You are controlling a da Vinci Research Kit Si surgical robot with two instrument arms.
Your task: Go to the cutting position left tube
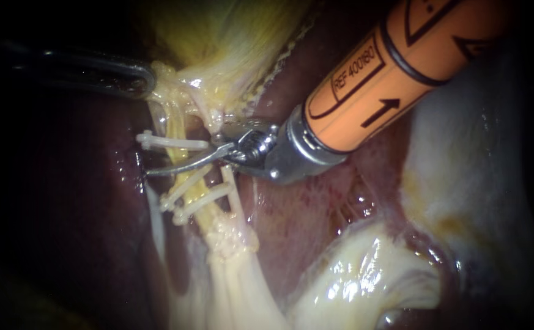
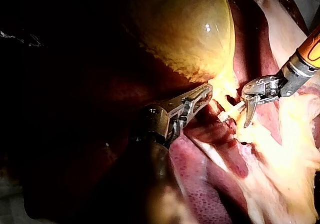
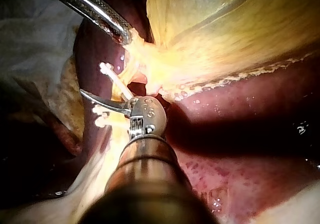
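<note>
- The left instrument [image 1: 147, 78], dark and slender, has its jaws closed on the pale lower end of the yellow-green gallbladder [image 1: 218, 36].
- The right instrument [image 1: 178, 164], with an orange shaft and curved steel blades, stands slightly open and holds nothing. One blade lies across the pale yellow tube [image 1: 177, 122]; the other is mostly hidden.
- That blade crosses between one white plastic clip [image 1: 172, 142] and two more below.
- The dark red liver [image 1: 315, 220] lies beneath.
</note>
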